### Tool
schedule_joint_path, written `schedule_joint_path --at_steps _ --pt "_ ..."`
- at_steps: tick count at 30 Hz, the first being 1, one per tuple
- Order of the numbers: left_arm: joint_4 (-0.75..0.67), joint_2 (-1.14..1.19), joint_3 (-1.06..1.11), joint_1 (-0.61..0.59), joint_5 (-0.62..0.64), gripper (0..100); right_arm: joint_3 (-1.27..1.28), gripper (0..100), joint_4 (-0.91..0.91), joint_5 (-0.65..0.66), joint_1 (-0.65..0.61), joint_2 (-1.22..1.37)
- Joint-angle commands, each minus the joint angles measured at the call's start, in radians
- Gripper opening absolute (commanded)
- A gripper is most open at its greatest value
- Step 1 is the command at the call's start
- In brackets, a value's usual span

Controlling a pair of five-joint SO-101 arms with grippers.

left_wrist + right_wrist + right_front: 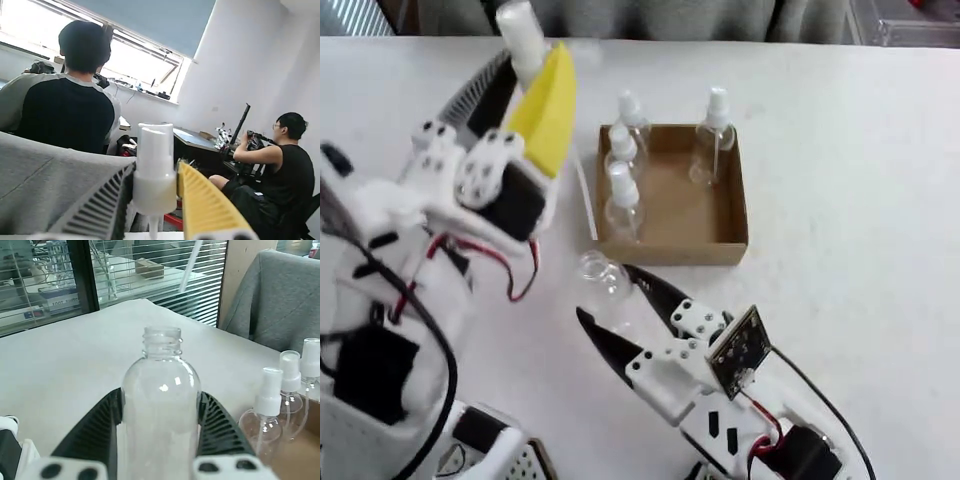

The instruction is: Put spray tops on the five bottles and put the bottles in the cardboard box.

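Right wrist view has my right hand point(160, 397) closed on the uncapped bottle point(160, 435), upright just beside the cardboard box point(670, 247). My left hand point(154, 200) grips the spray top point(154, 165), raised well apart from it. I'd hold the bottle steady, centre the top over its neck, then lower straight before twisting.

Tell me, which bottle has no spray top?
The bottle standing on the table between the right gripper's fingers: its neck is open. The four bottles in the cardboard box all wear white tops.
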Motion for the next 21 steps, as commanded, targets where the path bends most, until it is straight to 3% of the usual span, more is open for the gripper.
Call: schedule_joint_path --at_steps 1,11,18,21 --pt "-0.029 -0.107 0.055 0.041 -0.009 2 -0.011 1.6 0.004 0.012 0.016 -0.007" --pt "-0.032 -0.193 0.137 0.031 -0.009 2 -0.009 1.6 0.002 0.012 0.047 -0.005" --pt "-0.198 -0.186 0.204 0.031 -0.009 2 -0.009 1.6 0.002 0.012 0.045 -0.005" --pt "-0.207 -0.186 0.238 0.031 -0.009 2 -0.009 1.6 0.002 0.012 0.048 -0.005"
